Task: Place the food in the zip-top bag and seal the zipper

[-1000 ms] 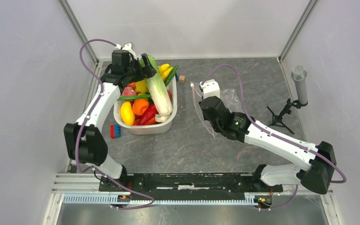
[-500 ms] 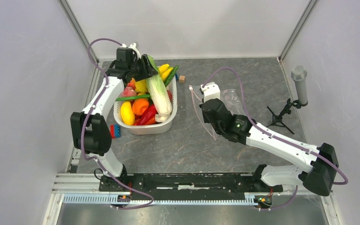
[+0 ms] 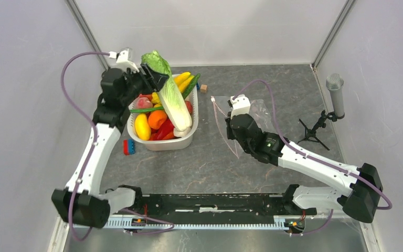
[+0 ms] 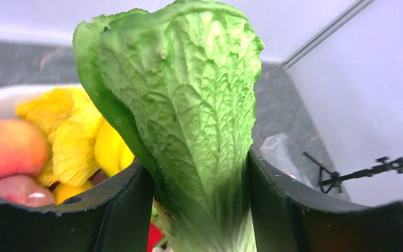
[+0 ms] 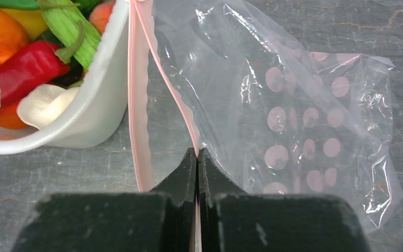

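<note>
While your left jaws clamp the napa cabbage between them, right jaws pinch the zipper, zip-top bag spread just beyond; raise that lip, feed cabbage stem-first.

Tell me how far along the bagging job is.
Done: the right pincer is shut on one strip of the zipper, with the zip-top bag lying open-mouthed. In hand: the left pincer clamps the napa cabbage near its leafy end, tilted over the white tub. Left: no food is in the bag, the other toy produce sits in the tub, and the zipper is unsealed.
</note>
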Robot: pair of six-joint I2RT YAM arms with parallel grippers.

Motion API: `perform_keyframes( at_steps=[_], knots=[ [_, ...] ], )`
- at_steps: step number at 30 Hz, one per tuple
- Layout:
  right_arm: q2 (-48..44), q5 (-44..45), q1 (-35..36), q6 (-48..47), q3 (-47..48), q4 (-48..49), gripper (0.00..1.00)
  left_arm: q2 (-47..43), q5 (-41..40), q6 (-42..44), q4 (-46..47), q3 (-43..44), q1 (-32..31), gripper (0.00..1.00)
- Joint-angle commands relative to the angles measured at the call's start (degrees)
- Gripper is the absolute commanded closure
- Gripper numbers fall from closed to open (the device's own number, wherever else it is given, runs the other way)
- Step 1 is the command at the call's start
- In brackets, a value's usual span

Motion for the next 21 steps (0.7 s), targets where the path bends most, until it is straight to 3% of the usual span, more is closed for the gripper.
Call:
perform_keyframes(
  at_steps=[1,5,9,21],
  knots=[
    [-1.4,-1.6,-0.1,3.2,-0.3,4.7,1.0,-7.5,6.5,-6.4,17.6,-6.3,0.0,0.7],
    [-1.4,-2.7,-0.1,5.2,0.3,5.7,1.0,-13.1,9.6,-13.0,31.3,-13.3,-0.1,0.7],
    [-0.7,-4.8,-0.3,7.8,1.4,7.3,1.0,-15.5,9.2,-17.5,39.1,-16.6,-2.6,0.75],
    [0.4,-8.4,-0.4,13.6,2.3,11.8,1.0,-20.7,-9.3,-15.8,56.7,-28.4,-17.5,0.8]
  ],
)
